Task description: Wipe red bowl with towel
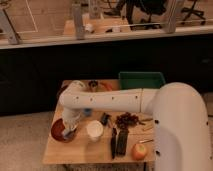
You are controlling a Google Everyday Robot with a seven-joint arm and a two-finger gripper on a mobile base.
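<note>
Our gripper (69, 129) has its jaws pressed together, pinching, as far as we can tell, the towel (66, 135) down inside the bowl (56, 131). The bowl sits by the table's (80, 151) left edge, toward the front corner. A hard sideways wipe could shove the bowl off that edge. A weak pinch could shed the towel. A wide sweep could topple the cup (95, 130).

White robot arm (110, 100), smooth and glossy: a thick rounded tube growing from a bulky, dome-shaped white shoulder, with a rounded elbow joint. Its pale gripper (67, 131), closed, sits at the arm's end above the red bowl (55, 130).
</note>
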